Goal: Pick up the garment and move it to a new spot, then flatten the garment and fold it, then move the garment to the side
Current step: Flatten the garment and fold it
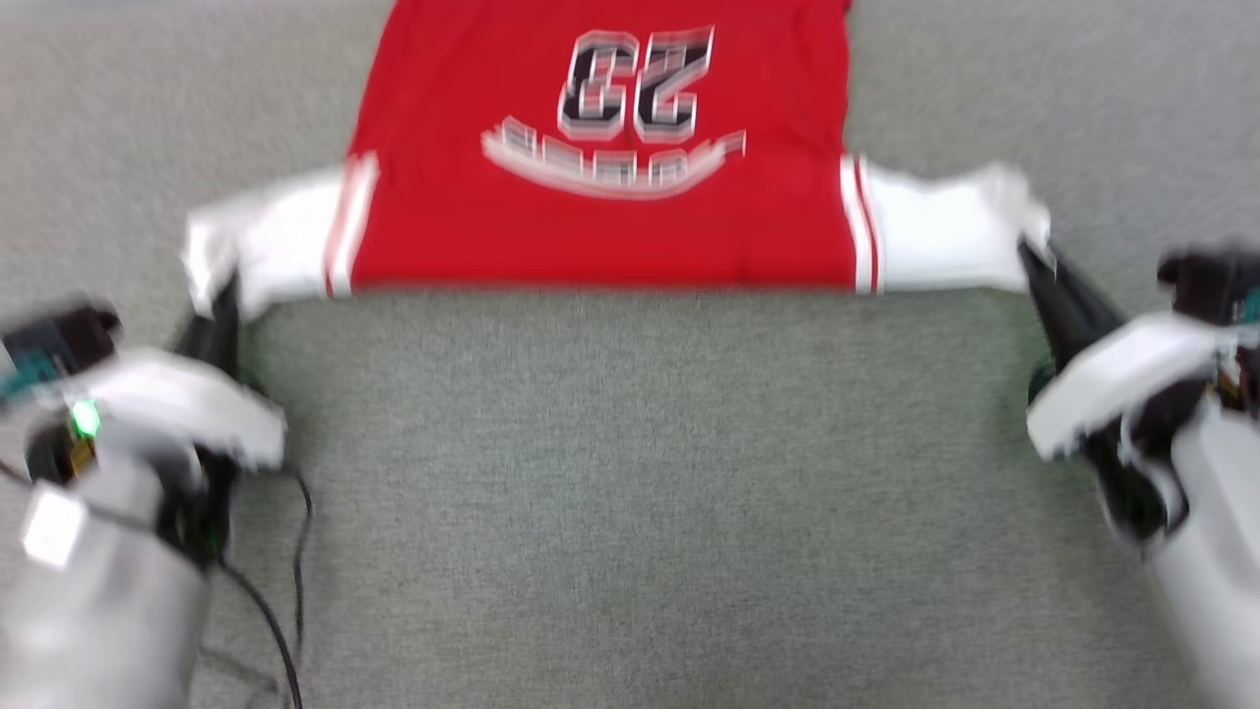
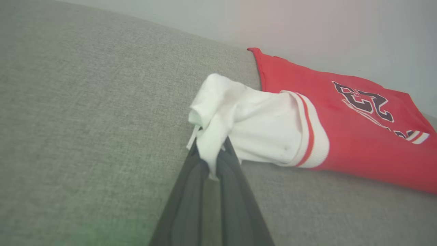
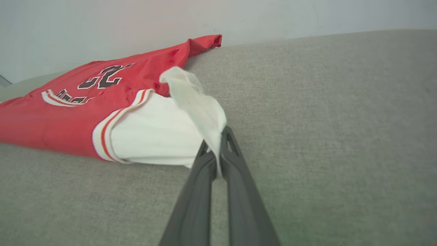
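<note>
Grey woven cloth covered the surface (image 1: 630, 492), and the garment (image 1: 600, 197) lay spread across its far part, number side up. The left gripper (image 1: 224, 295) was clamped on the tip of one white sleeve (image 1: 285, 246), and the right gripper (image 1: 1029, 258) on the other sleeve (image 1: 945, 236). Such thin pinches could slip under an uneven pull, letting the shirt bunch or skew.

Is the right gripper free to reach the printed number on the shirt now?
Probably not yet: the right gripper is shut on the white sleeve of the garment. Nothing lies between it and the number, but it must let go first.
</note>
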`<state>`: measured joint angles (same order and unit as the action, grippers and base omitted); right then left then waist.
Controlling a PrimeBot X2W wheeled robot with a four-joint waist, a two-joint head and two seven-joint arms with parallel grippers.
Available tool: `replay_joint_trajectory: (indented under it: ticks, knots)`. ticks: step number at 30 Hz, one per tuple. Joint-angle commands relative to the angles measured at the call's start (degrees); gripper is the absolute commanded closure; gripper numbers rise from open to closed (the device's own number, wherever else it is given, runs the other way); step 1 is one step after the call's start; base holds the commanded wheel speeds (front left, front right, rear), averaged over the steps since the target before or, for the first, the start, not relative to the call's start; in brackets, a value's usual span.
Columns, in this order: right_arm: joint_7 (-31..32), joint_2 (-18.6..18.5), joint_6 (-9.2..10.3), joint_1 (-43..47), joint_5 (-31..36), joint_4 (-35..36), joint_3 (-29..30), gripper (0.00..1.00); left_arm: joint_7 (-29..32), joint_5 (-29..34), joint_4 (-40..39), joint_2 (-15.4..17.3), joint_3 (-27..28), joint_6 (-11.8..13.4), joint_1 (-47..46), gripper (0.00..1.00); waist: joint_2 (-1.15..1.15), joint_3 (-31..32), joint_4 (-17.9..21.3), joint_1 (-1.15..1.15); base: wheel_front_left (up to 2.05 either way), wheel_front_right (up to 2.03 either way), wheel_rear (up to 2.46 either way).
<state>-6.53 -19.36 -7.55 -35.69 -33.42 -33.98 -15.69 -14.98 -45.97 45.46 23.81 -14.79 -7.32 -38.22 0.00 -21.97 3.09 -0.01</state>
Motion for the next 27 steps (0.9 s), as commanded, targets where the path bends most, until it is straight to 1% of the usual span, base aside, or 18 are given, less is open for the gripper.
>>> replay_joint_trajectory:
  ticks: [1,6,11,13,18,21,26,27]
  knots:
    - [-0.1,-0.1,0.12,3.6,-0.5,0.8,1.4,1.00,-0.3,0.4,-1.0,0.5,-0.2,0.7,4.0,1.00,0.00,4.0,0.4,0.01,0.00,0.00,0.00]
    - [1.0,1.1,0.12,14.3,-1.2,3.6,6.0,1.00,-0.2,0.4,-5.0,-0.3,-1.0,2.6,14.5,1.00,0.00,9.4,-0.5,0.01,0.00,0.00,0.00]
    - [3.1,3.4,0.12,24.0,0.0,7.0,10.7,1.00,-0.2,0.4,-9.3,-1.4,-1.4,5.2,24.1,1.00,0.00,14.1,-1.2,0.01,0.00,0.00,0.00]
    - [4.2,4.7,0.12,27.7,0.8,8.7,12.7,1.00,-0.3,0.8,-11.6,-1.3,-1.6,6.2,27.2,1.00,0.00,15.6,-1.6,0.01,0.00,0.00,0.00]
    - [7.7,8.1,0.12,36.6,3.9,13.5,17.5,1.00,-0.2,1.8,-16.4,-0.9,-2.5,8.9,34.7,1.00,0.00,18.2,-2.3,0.01,0.00,0.00,0.00]
    - [10.3,10.2,0.12,41.3,6.9,16.7,19.5,1.00,0.3,2.0,-18.6,-0.8,-3.2,10.0,38.5,1.00,0.00,19.2,-2.1,0.01,0.00,0.00,0.00]
    - [13.9,12.9,0.12,46.3,10.8,20.4,21.9,1.00,0.6,1.6,-22.1,-1.1,-3.3,12.1,42.9,1.00,0.00,20.1,-1.9,0.01,0.00,0.00,0.00]
    - [14.5,13.3,0.12,46.7,11.3,20.6,22.2,0.97,0.7,1.9,-22.8,-1.1,-3.5,12.6,43.5,1.00,0.00,20.2,-1.9,0.01,0.00,0.00,0.00]
